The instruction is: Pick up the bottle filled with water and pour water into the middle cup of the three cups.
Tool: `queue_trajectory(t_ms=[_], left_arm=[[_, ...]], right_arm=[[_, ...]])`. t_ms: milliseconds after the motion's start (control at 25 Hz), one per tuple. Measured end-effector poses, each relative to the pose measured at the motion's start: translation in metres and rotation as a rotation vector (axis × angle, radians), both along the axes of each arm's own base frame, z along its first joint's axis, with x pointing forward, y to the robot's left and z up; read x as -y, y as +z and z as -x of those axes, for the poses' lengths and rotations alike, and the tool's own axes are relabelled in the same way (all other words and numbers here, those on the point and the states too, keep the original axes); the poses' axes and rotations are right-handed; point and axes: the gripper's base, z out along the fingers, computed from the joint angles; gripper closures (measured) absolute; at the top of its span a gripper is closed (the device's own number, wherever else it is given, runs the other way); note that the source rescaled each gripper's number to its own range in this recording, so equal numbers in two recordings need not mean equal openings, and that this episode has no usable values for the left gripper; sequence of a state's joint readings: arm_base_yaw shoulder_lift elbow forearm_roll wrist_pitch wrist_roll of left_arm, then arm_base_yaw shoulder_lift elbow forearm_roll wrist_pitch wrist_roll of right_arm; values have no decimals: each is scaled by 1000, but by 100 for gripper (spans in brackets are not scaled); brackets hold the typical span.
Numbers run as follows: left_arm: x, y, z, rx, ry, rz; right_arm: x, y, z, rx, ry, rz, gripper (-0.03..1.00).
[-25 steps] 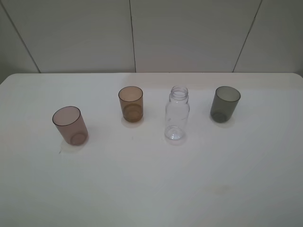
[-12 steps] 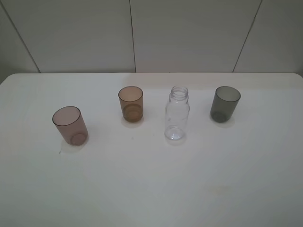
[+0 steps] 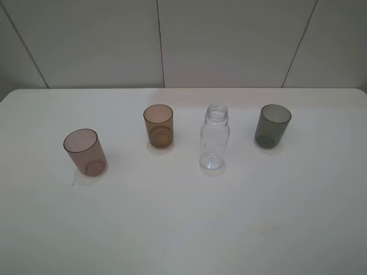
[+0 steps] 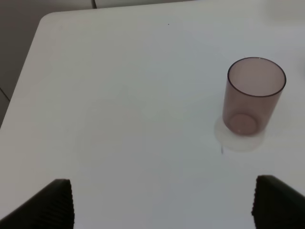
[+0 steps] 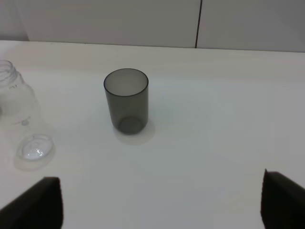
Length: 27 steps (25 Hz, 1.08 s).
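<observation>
The clear bottle (image 3: 214,138) stands upright and uncapped on the white table (image 3: 183,217), between the amber middle cup (image 3: 159,126) and the smoky grey cup (image 3: 272,126). The pinkish-mauve cup (image 3: 85,152) stands at the left. No arm shows in the exterior view. In the left wrist view my left gripper (image 4: 167,205) is open and empty, well short of the mauve cup (image 4: 252,98). In the right wrist view my right gripper (image 5: 161,202) is open and empty, with the grey cup (image 5: 126,100) and the bottle (image 5: 21,119) ahead of it.
The table's rounded far-left corner (image 4: 45,21) shows in the left wrist view. A grey panelled wall (image 3: 183,40) runs behind the table's far edge.
</observation>
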<state>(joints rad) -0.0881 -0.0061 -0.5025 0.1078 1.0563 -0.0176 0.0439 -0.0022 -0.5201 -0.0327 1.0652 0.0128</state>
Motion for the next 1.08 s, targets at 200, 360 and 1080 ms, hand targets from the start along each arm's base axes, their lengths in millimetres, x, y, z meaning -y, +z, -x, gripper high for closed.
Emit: queue_trajectory(t_ms=[200, 360, 1080], left_arm=[[0, 0, 0, 0, 0, 0], [0, 0, 0, 0, 0, 0], [0, 0, 0, 0, 0, 0]], right_arm=[[0, 0, 0, 0, 0, 0, 2], [0, 0, 0, 0, 0, 0, 2], [0, 0, 0, 0, 0, 0, 2]])
